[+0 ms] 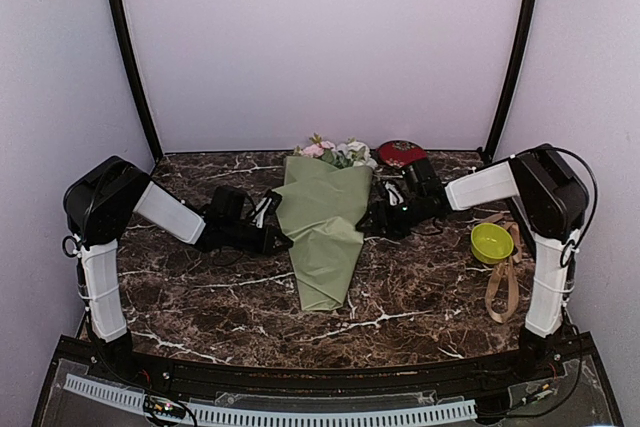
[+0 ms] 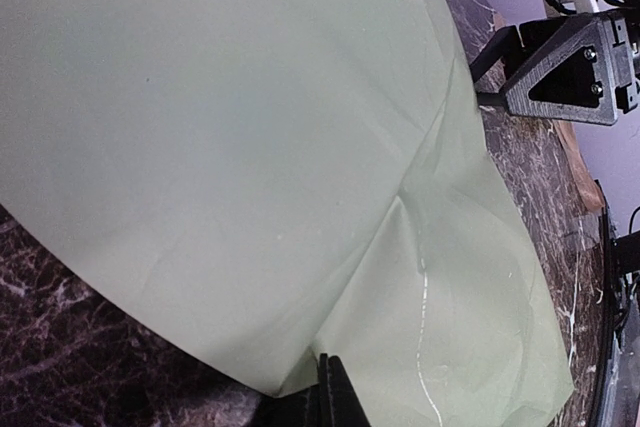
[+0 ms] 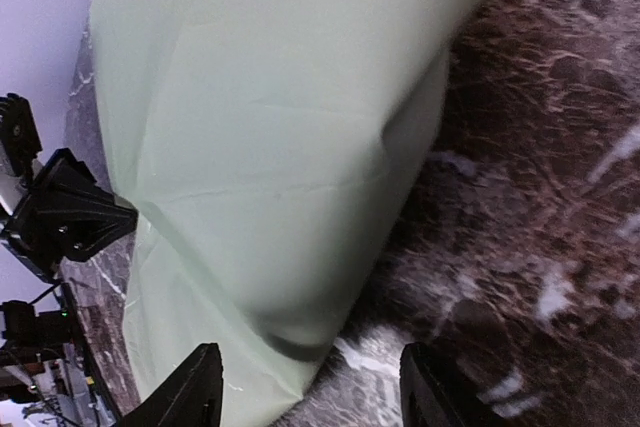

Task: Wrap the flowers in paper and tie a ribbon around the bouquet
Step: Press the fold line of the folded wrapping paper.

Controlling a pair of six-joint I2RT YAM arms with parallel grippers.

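Observation:
The bouquet lies in the middle of the table as a sage-green cone of paper, narrow end toward me. Pink and white flowers show at its far wide end. My left gripper is at the cone's left edge. In the left wrist view its fingers are pressed together at the paper's edge, and a crease runs up from their tips. My right gripper stands open at the cone's right side, with the paper's edge lying between its spread fingers. The ribbon lies loose at the right.
A lime-green bowl sits by the ribbon at the right. A red object lies at the back next to the flowers. The enclosure's walls stand close on three sides.

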